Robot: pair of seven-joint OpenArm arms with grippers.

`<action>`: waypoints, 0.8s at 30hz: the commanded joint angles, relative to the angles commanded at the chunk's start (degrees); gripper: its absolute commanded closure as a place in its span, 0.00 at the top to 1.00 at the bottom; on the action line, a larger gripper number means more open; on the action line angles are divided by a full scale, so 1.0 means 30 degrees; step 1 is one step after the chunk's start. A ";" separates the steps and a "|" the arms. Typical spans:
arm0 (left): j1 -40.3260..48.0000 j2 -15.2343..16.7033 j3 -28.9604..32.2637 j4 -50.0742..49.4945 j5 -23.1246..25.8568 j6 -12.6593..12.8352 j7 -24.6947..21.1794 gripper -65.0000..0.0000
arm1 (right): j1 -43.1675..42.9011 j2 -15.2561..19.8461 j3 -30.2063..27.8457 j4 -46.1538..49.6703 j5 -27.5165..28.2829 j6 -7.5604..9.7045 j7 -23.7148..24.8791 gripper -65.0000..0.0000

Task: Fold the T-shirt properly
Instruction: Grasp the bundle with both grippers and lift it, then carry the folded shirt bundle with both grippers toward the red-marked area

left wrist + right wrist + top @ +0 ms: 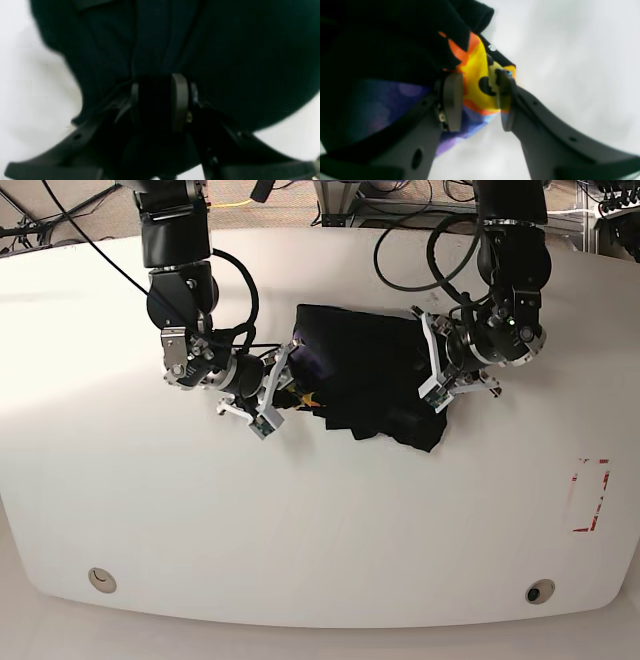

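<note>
My left tool point(157, 100) and right tool point(477, 100) each clench the crumpled black T-shirt point(365, 375) mid-table point(320, 520); cables point(420, 240) trail at the far edge.

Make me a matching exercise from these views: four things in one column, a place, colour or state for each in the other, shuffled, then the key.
Things:
1. left claw
2. right claw
3. T-shirt
4. red rectangle outline

Descriptions:
A. black, bunched between the two arms
B. pinching the orange-yellow print
C. on the table at the base view's right edge, far from the cloth
D. clamped on plain dark cloth

Pairs: 1-D, 2-B, 3-A, 4-C
</note>
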 joint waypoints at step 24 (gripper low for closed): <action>-0.2901 -0.0762 0.0000 0.2637 0.0088 0.0000 -0.1201 0.22 | -0.2579 -0.1582 -0.1524 0.7853 0.0147 0.0000 -0.2989 0.27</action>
